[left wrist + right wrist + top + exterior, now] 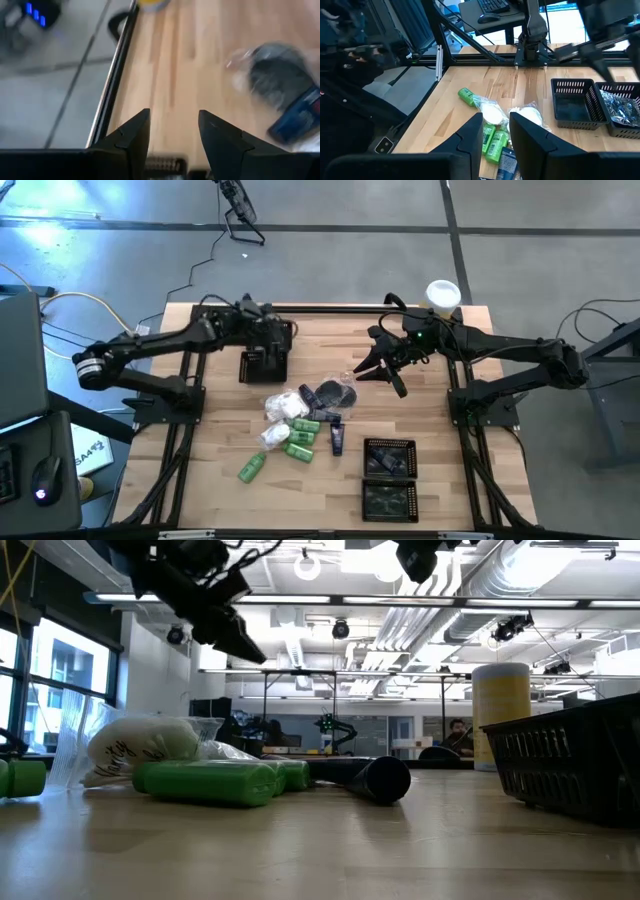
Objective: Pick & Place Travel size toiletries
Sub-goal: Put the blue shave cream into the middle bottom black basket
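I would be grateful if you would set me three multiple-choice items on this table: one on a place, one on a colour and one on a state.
1. On which side of the toiletry pile do the mesh trays stand?
A. the left arm's side
B. the right arm's side
C. on both sides of it

2. The lone bottle lying apart from the pile is:
A. red
B. white
C. green

3. The left pincer is:
A. open and empty
B. shut on a tube
C. shut on a packet

Answers:
1 C: the high view shows trays towards each arm.
2 C: it shows bright green.
3 A: bare wood shows between its fingers.
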Available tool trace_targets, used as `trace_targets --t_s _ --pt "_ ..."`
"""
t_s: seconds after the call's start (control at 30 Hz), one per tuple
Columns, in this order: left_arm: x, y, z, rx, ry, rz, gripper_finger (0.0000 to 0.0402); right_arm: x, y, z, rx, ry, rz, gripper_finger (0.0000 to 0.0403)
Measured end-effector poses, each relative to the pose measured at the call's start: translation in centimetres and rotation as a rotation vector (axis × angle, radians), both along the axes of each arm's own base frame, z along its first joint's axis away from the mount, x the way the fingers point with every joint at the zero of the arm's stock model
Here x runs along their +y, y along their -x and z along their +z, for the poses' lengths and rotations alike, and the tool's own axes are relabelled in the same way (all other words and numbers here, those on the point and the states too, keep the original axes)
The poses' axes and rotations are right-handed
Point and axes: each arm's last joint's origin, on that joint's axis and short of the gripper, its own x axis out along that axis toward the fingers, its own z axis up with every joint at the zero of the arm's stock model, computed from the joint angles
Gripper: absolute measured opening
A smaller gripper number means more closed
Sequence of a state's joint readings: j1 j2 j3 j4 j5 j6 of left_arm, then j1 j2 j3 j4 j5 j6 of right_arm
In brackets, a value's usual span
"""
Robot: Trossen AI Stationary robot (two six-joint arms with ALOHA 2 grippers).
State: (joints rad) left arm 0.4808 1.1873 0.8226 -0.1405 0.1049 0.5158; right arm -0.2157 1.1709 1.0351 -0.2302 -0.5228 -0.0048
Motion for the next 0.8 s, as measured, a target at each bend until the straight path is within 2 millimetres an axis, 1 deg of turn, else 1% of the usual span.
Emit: trace_targets --t_s 0.13,0.2,0.27,0.5,0.57,0.7,0.8 --pt "-2.1 -1.0 -0.4 -0.046 -0.042 -0.089 0.0163 0.0 0.0 0.0 0.000 0.000 0.000 0.0089" --pt "-2.9 -1.4 0.0 -0.093 -0.083 -0.137 0.0163 0.0 0.0 0.0 0.000 0.000 0.000 0.0089" --pt "-3.5 -1.4 0.3 -0.107 -0.103 -0.163 0.0163 0.0 0.0 0.0 0.002 -0.001 0.000 0.0089" --pt "-3.9 -0.9 1.0 -0.124 -0.157 -0.185 0.0159 0.0 0.1 -0.3 0.027 -0.007 -0.001 0.0089" --pt "-4.2 -1.0 1.0 -0.124 -0.164 -0.201 0.0146 0.0 -0.2 -0.5 0.038 -0.008 0.001 0.0089" --pt "-4.5 -1.1 0.9 -0.120 -0.174 -0.228 0.0102 0.1 -0.7 -1.0 0.061 -0.005 -0.012 0.0089" --pt "-4.7 -1.2 0.9 -0.122 -0.177 -0.235 0.0065 0.3 -1.4 -1.7 0.102 -0.001 -0.091 0.0089"
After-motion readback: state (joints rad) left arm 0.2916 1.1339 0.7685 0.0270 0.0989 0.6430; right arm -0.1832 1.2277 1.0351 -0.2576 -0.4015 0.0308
